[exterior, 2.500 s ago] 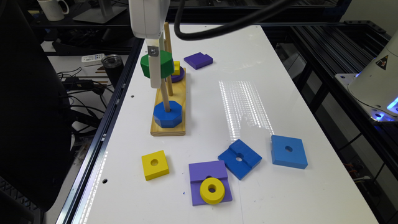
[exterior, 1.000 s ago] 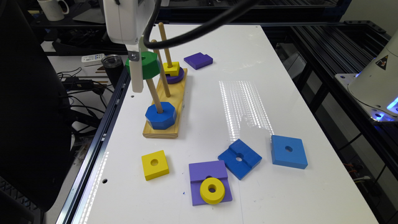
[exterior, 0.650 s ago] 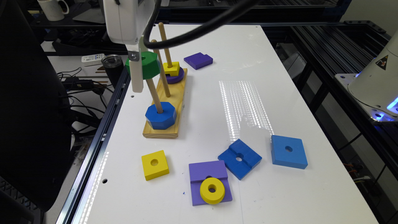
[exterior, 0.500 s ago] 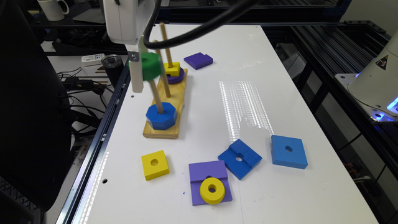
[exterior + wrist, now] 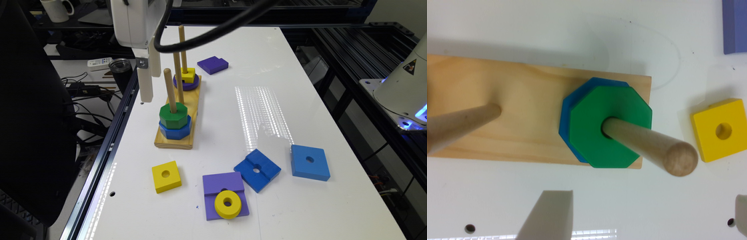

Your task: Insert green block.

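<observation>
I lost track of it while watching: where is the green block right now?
The green block sits on the nearest peg of the wooden stand, at the exterior view's left, resting on the blue octagon.

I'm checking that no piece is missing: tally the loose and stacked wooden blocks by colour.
Green: 1, the green block.
Blue: 3.
Yellow: 3.
Purple: 3.
Total: 10.
</observation>
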